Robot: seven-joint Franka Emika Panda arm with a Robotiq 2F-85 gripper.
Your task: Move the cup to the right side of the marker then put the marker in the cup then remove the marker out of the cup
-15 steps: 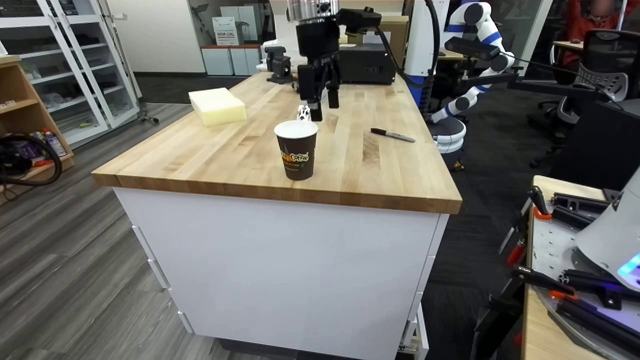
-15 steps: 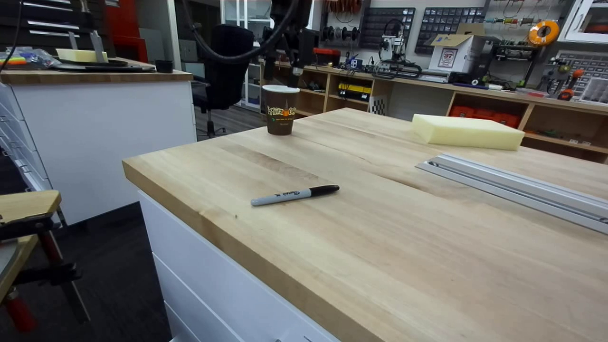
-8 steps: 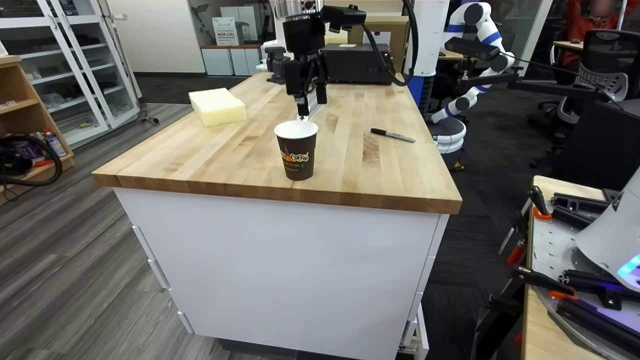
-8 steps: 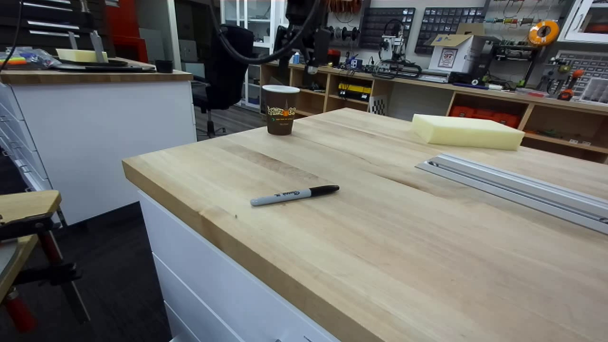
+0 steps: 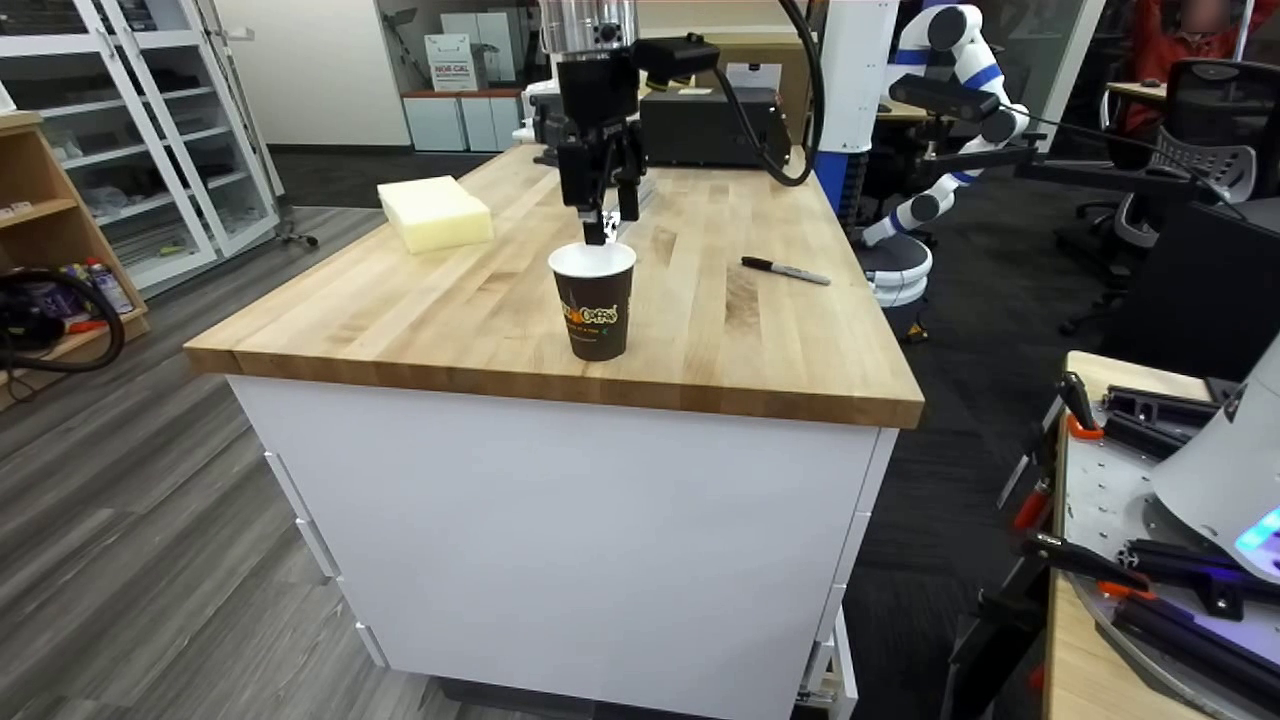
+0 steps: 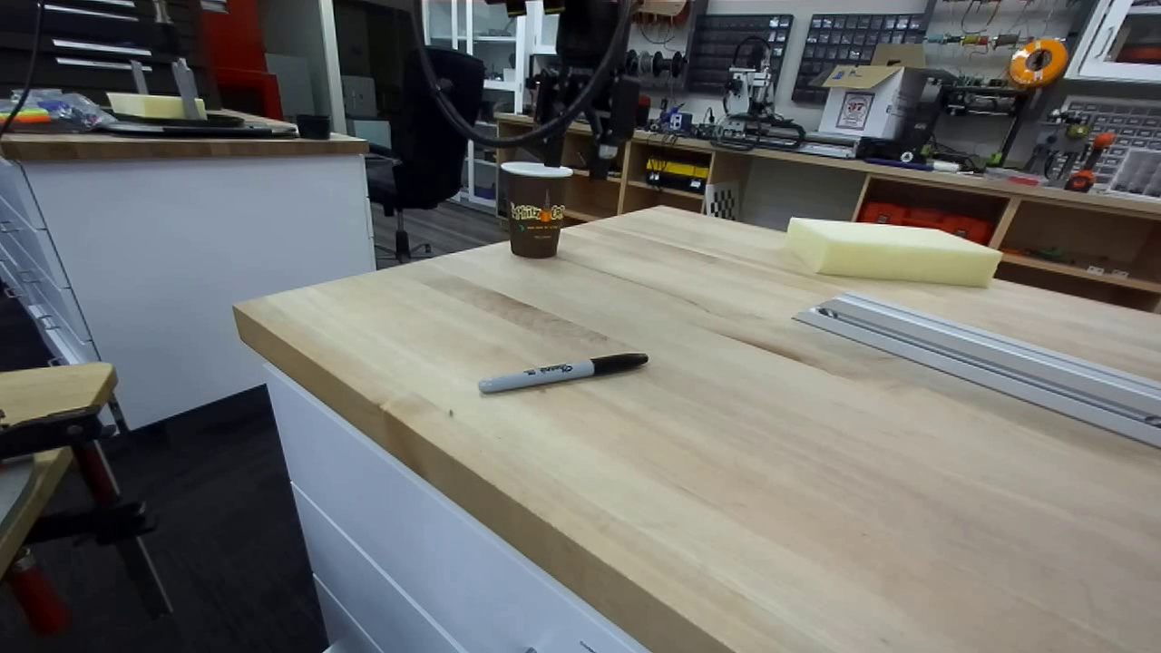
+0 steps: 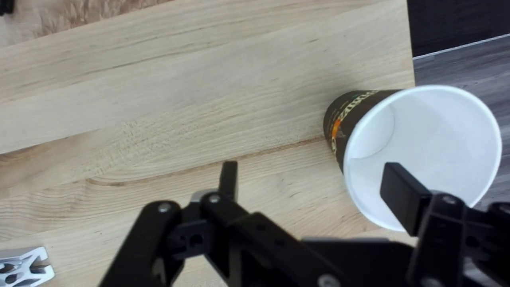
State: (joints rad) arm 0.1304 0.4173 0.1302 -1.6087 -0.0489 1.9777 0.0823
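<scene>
The cup (image 5: 596, 318) is dark brown with a white rim and stands upright near the table's end. In an exterior view the cup (image 6: 536, 216) is beyond the marker (image 6: 562, 373), a grey pen with a black cap lying flat. The marker (image 5: 785, 270) lies apart from the cup. My gripper (image 5: 611, 220) is open and empty, pointing down at about rim height or above. In the wrist view the gripper (image 7: 312, 181) has one finger overlapping the opening of the cup (image 7: 434, 131) and the other over bare wood. I cannot tell whether a finger touches the rim.
A pale yellow foam block (image 5: 437, 213) lies on the table and also shows in an exterior view (image 6: 893, 252). A silver aluminium profile (image 6: 989, 363) lies on the table; its end (image 7: 28, 268) shows in the wrist view. The table edge (image 5: 590, 385) is close to the cup.
My gripper has moved sideways, leftward in one exterior view and rightward in another, and has come down a little in the last half second. The cup and marker have not moved.
</scene>
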